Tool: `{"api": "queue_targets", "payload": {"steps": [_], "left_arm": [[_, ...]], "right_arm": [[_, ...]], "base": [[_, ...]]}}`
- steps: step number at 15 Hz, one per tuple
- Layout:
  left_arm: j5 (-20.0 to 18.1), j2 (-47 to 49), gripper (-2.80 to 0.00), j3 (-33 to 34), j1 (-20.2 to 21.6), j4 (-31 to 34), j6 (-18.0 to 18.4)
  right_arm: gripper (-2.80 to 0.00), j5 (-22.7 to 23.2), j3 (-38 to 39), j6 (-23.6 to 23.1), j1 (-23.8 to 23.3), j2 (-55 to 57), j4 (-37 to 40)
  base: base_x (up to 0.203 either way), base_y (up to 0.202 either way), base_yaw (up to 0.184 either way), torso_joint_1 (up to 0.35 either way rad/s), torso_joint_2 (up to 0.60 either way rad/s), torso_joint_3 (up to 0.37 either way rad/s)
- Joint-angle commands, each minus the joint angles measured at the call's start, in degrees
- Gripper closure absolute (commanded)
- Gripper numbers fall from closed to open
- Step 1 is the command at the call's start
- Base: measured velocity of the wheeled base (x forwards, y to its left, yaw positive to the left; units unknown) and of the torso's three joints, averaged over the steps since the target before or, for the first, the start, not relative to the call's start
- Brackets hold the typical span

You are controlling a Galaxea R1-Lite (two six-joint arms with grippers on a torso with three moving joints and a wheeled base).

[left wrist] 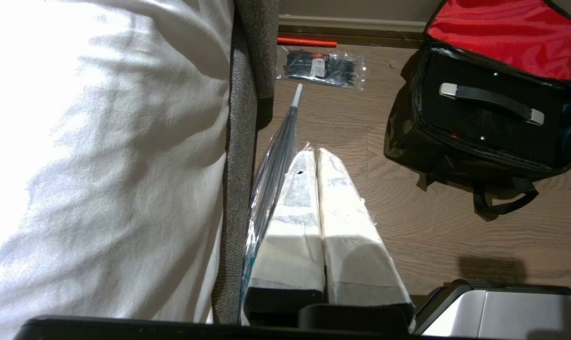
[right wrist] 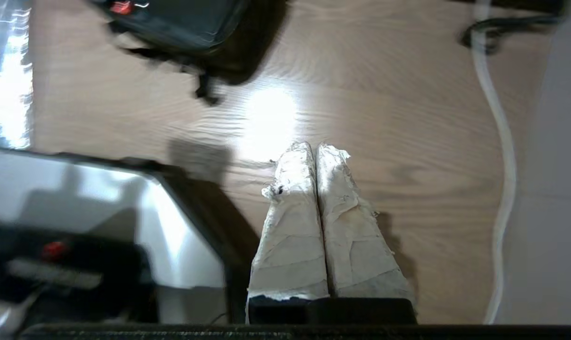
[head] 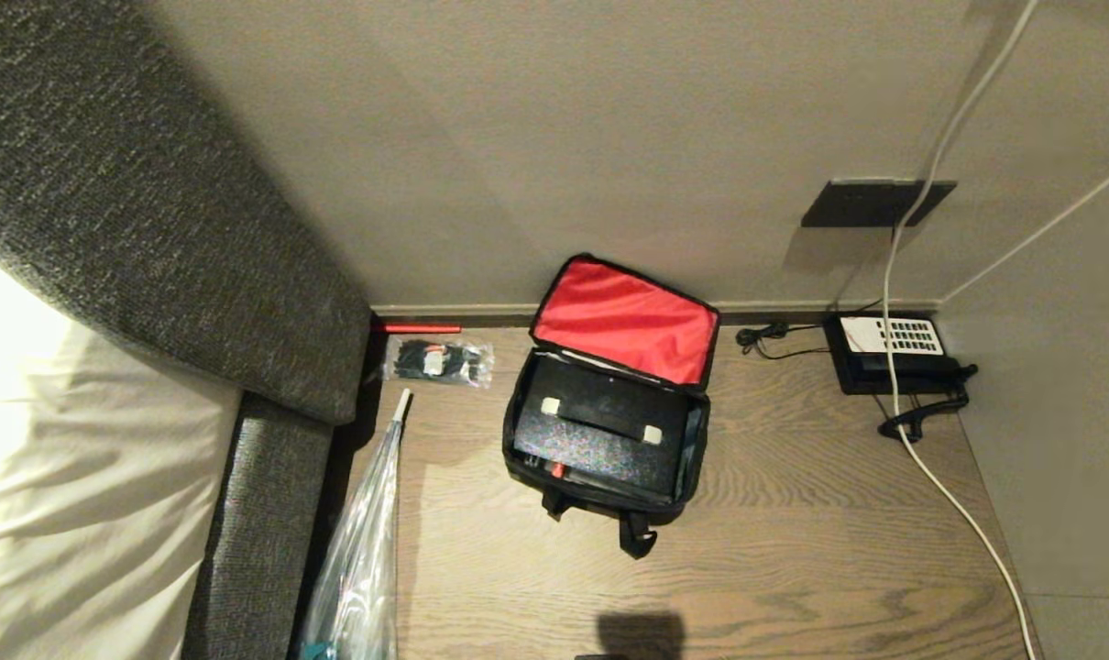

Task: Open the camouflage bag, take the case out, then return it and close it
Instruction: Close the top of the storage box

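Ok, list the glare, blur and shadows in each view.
Head view: sharp, bedding blown out at the left, dark shadow on the floor. Left wrist view: sharp, bedding glaring. Right wrist view: motion-smeared camouflage bag, bright glare patch on the floor.

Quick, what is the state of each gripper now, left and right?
Left gripper: closed, holding nothing, beside the bed.
Right gripper: closed, holding nothing, over the wooden floor.
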Motion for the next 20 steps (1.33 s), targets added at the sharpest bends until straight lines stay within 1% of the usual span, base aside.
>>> {"api": "queue_targets", "payload": {"steps": [1,2,4,6,7,20], "left_arm": [[0.0,-0.1,0.0,0.2,0.0,0.0,0.0],[0.0,-0.1,0.0,0.1,0.0,0.0,0.0],[0.1,-0.1,0.0,0.2,0.0,0.1,-0.1],[0.1,-0.1,0.0,0.1,0.0,0.0,-0.1],[0.1,-0.1,0.0,0.1,0.0,0.0,0.0],[0.1,-0.1,0.0,0.1,0.0,0.0,0.2]], "right_arm": [[0.0,0.2,0.8,-1.0,-6.4,-2.4,0.4],[0.0,0.2,0.9,-1.0,-7.1,-4.9,0.2],[0.0,0.1,1.0,-0.6,-6.7,-13.6,0.0],[0.0,0.1,1.1,0.6,-6.6,-17.1,0.0],[0.0,0.0,1.1,1.8,-6.5,-16.4,-0.1],[0.0,-0.1,1.1,1.7,-6.5,-16.4,-0.2]], "base": [[0.0,0.0,0.0,0.0,0.0,0.0],[0.0,0.0,0.0,0.0,0.0,0.0],[0.0,0.0,0.0,0.0,0.0,0.0],[0.0,0.0,0.0,0.0,0.0,0.0],[0.0,0.0,0.0,0.0,0.0,0.0],[0.0,0.0,0.0,0.0,0.0,0.0]]}}
